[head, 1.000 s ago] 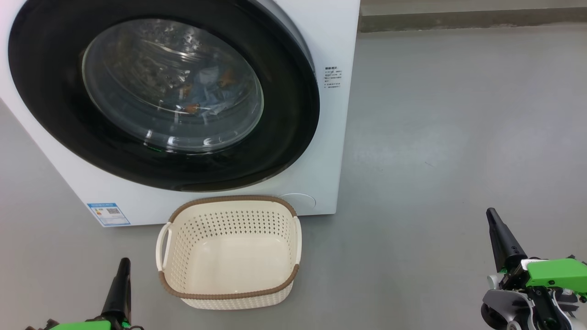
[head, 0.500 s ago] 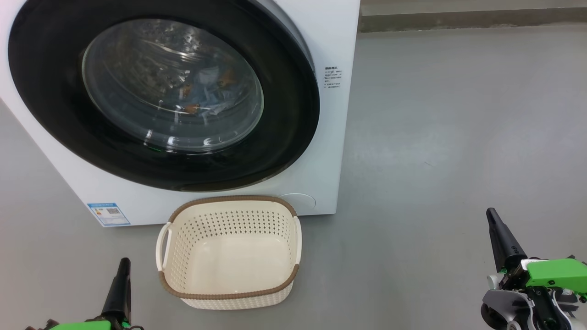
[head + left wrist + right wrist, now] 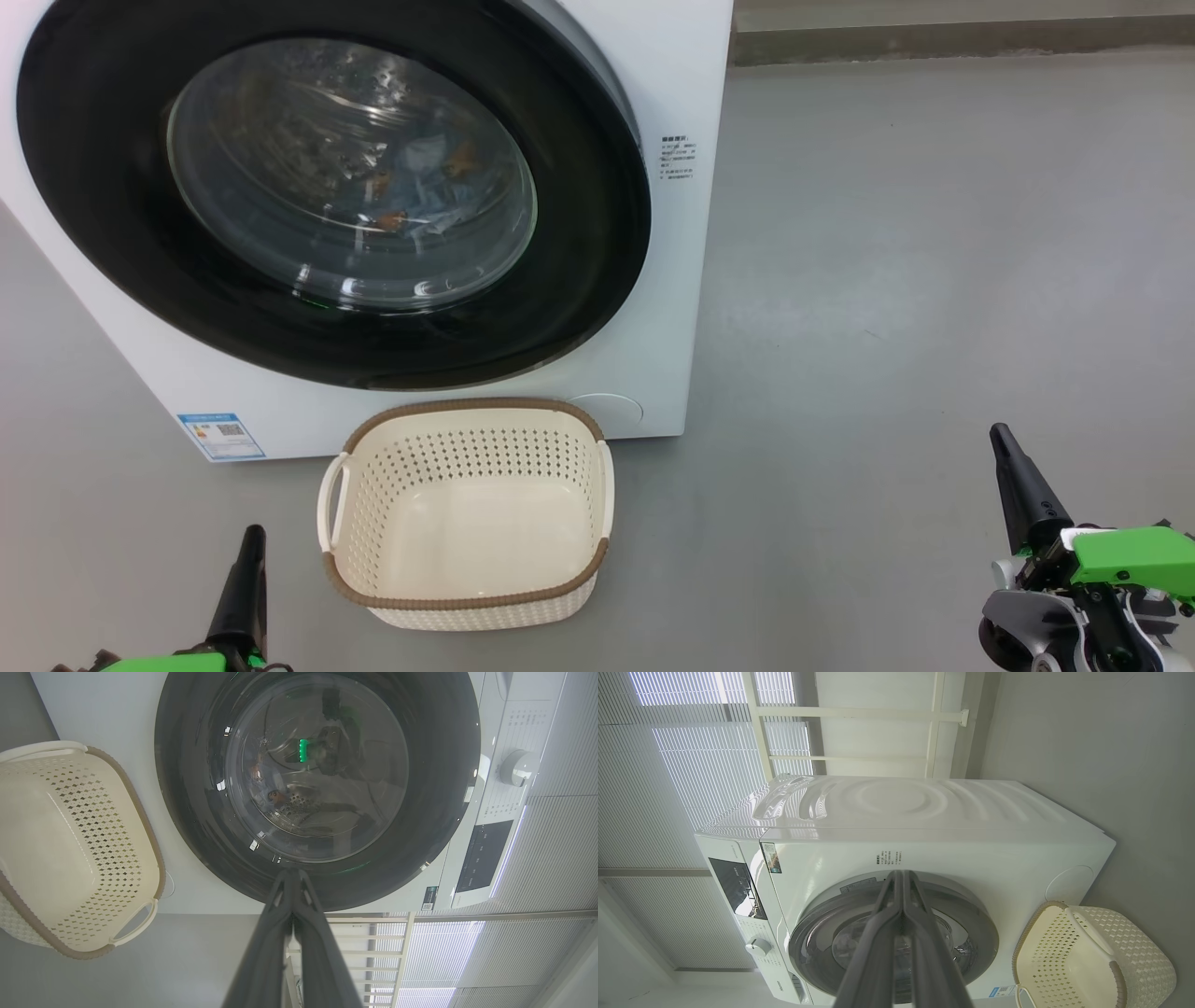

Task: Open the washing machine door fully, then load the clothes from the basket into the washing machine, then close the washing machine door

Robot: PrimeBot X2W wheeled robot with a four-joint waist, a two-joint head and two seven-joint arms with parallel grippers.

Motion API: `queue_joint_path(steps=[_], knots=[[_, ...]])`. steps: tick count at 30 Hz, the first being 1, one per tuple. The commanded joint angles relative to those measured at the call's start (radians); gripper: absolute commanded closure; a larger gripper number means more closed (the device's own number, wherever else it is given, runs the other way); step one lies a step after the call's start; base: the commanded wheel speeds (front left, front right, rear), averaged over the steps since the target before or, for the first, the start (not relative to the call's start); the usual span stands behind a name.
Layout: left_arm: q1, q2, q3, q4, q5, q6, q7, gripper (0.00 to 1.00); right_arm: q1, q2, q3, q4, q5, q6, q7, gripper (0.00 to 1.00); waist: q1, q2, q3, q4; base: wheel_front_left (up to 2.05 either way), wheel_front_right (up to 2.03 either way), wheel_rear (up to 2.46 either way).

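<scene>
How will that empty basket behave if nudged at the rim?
Probably light: the basket is thin perforated plastic with nothing in it. It likely slides rather than tips, sitting low and wide on the smooth grey floor. Walls look stiff enough to hold shape; the side handle may flex.

washing machine (image 3: pixel 674 308) top cropped, clothes (image 3: pixel 422 182) blurred behind door (image 3: pixel 121 215) glass, blue label (image 3: pixel 220 435) print unreadable

The left gripper (image 3: pixel 252 539) sits low at the left, its two dark fingers pressed together, pointing up and holding nothing. The right gripper (image 3: pixel 1004 441) sits at the lower right, fingers likewise closed tip to tip and empty, leaning slightly left, with its green-capped wrist (image 3: pixel 1130 553) just behind.
</scene>
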Motion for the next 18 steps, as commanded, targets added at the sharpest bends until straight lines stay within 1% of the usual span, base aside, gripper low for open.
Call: queue_joint_path(steps=[1,18], knots=[[-0.046,0.009,0.033,-0.031,-0.008,0.000,0.007,1.00,-0.005,-0.010,0.020,-0.030,0.000,0.002,0.005,1.00,-0.0001,0.0000,0.000,0.000,0.00,0.00,0.00],[-0.046,0.009,0.033,-0.031,-0.008,0.000,0.007,1.00,-0.006,-0.010,0.019,-0.030,-0.001,0.002,0.005,1.00,-0.0001,0.0000,0.000,0.000,0.00,0.00,0.00]])
